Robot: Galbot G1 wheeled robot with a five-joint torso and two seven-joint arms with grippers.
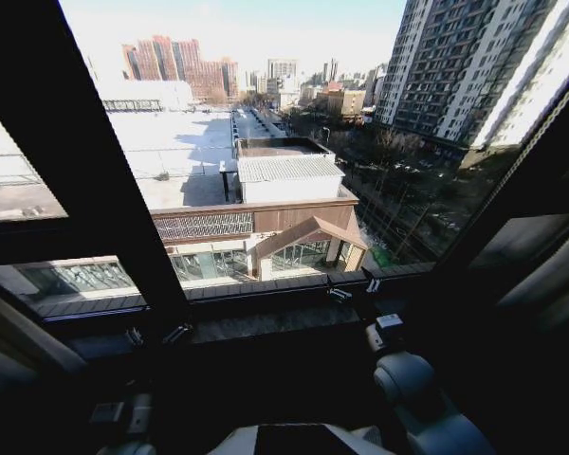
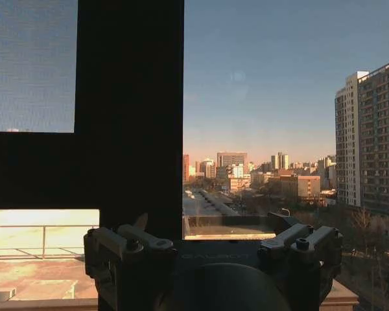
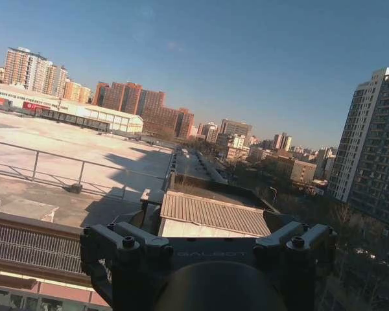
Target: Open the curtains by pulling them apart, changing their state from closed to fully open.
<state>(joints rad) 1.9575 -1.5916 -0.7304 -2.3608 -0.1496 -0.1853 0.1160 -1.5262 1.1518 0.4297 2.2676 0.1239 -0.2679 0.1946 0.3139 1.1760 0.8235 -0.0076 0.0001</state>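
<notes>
From the head view, the window point(image 1: 266, 142) stands bare across its middle, with rooftops and tower blocks plain through the glass. The curtains point(image 1: 542, 270) hang pushed out to the sides as dim folds, one mass down the right edge and another low at the left; they are too dark to make out pleats or weave. A thick dark frame post point(image 1: 95, 180) slants down the left part of the glass to the sill point(image 1: 266, 322). The left gripper point(image 1: 155, 335) is low before the sill near the foot of that post, its fingers spread with nothing between them. The right gripper point(image 1: 356, 289) is higher and to the right, just at the sill's edge, likewise spread and empty, clear of the fabric on its side.

The left wrist view faces the same frame post point(image 2: 129, 97) head on. The left gripper point(image 2: 211, 241) shows its two fingers wide apart, holding nothing. Beyond the post one pane point(image 2: 29, 65) carries a fine woven grain; whether that is cloth or a screen cannot be told.

The right wrist view looks out through clear glass over a flat roof point(image 3: 65, 149); the right gripper point(image 3: 209, 245) is wide apart and empty there too.
</notes>
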